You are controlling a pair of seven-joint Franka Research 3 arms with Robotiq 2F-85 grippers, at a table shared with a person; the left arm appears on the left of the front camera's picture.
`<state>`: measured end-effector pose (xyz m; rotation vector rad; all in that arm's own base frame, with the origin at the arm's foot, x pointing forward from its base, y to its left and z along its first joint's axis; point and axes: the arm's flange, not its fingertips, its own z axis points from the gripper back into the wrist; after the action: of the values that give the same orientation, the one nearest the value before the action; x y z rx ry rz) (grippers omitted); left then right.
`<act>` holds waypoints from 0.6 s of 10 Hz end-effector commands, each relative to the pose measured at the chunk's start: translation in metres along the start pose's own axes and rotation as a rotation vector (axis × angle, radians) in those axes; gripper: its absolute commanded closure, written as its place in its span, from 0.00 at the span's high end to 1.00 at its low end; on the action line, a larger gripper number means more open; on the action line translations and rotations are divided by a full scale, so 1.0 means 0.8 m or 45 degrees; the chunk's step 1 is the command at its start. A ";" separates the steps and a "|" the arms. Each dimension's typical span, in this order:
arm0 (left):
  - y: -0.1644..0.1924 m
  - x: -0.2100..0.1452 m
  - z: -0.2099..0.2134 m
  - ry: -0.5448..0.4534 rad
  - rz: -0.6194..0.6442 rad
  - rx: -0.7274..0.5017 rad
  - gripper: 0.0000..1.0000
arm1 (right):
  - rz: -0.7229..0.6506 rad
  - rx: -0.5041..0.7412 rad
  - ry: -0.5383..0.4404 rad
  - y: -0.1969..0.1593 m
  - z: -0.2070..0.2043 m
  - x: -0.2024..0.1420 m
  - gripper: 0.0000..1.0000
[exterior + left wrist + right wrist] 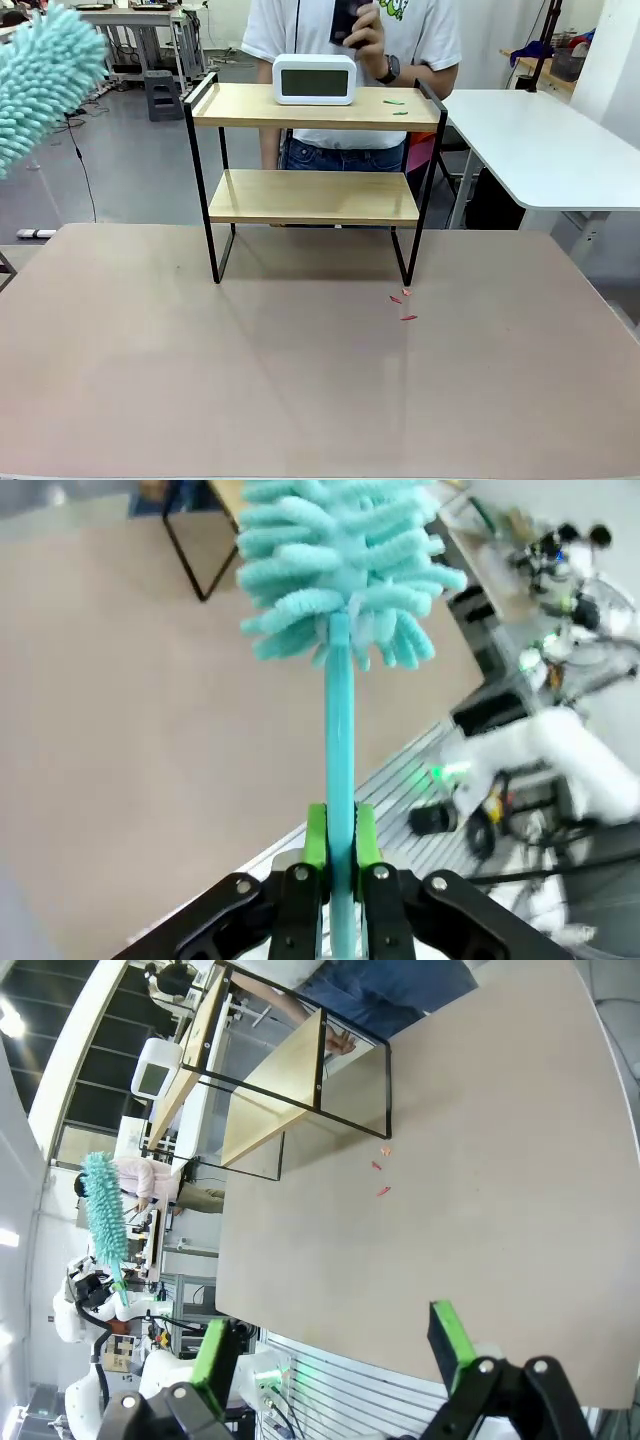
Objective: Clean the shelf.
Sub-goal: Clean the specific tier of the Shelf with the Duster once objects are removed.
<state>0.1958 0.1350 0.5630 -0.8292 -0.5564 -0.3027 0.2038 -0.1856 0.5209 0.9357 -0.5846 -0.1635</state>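
Left gripper: the black two-finger left gripper (340, 832) has its green pads (316, 835) clamped on the thin teal plastic handle of a fluffy teal chenille duster (340, 570), which points straight out along the fingers.
Duster head: held up in the air at the left edge of the front view, well to the left of the rack and not touching it.
Right gripper: the black right gripper (333, 1345) has its jaws wide apart with nothing between them.
Shelf: the small two-tier shelf of light wooden boards in a thin black metal frame (315, 200) stands on the far half of the large beige tabletop (300, 380).
Top board: a white rectangular digital clock (314, 79) sits near the middle, and a few small green scraps (394, 101) lie to its right.
Tabletop: small red scraps (405, 305) lie just beside the shelf's front right leg.
Person: stands behind the shelf with one hand (365, 35) raised, holding a dark object.
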 end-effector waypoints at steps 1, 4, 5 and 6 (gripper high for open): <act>0.018 0.043 -0.029 -0.088 0.390 -0.075 0.12 | 0.029 0.023 -0.015 0.002 0.001 0.002 1.00; 0.044 0.025 -0.027 -0.031 0.377 -0.048 0.12 | 0.029 0.023 -0.015 0.002 0.001 0.002 1.00; 0.044 0.025 -0.027 -0.031 0.377 -0.048 0.12 | 0.029 0.023 -0.015 0.002 0.001 0.002 1.00; 0.044 0.025 -0.027 -0.031 0.377 -0.048 0.12 | 0.029 0.023 -0.015 0.002 0.001 0.002 1.00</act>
<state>0.2465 0.1396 0.5389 -0.9523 -0.4129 0.0031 0.2038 -0.1856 0.5208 0.9354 -0.5847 -0.1635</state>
